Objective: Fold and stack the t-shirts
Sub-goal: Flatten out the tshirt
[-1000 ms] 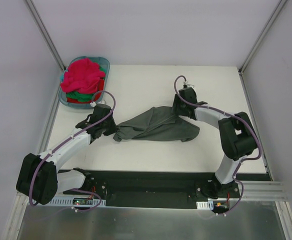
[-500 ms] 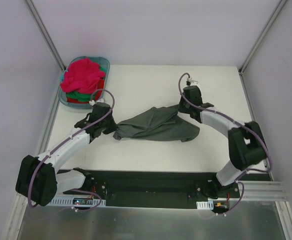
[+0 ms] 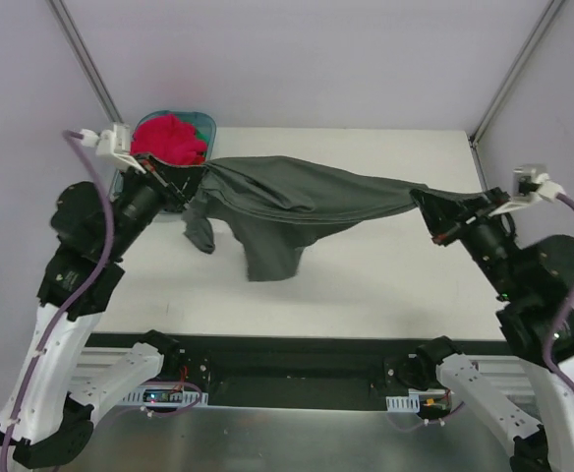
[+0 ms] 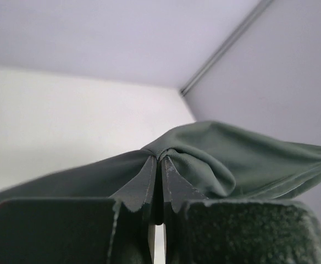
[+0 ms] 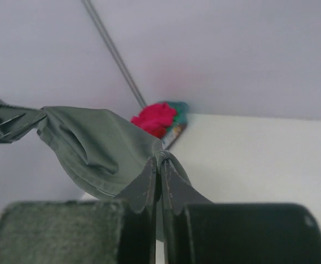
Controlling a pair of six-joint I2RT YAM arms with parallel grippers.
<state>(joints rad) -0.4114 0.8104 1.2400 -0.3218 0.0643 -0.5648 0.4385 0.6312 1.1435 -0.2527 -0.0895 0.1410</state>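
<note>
I am holding the dark charcoal t-shirt point(image 3: 297, 192) up off the table point(image 3: 366, 275), stretched into a long band between my two claws. My left gripper point(image 3: 184, 175) is pinching one end just beside the teal basket point(image 3: 208, 120). My right gripper point(image 3: 427, 202) is pinching the other end well apart from the basket, at the opposite side. Each is clamping tight on a bunched fold of the cloth. The shirt is sagging a little in the middle, and two loose parts are hanging below the band: a narrow one near the basket and a wider one farther from it. The bright pink-red t-shirt point(image 3: 169, 138) is lying crumpled in a heap on top of the basket.
</note>
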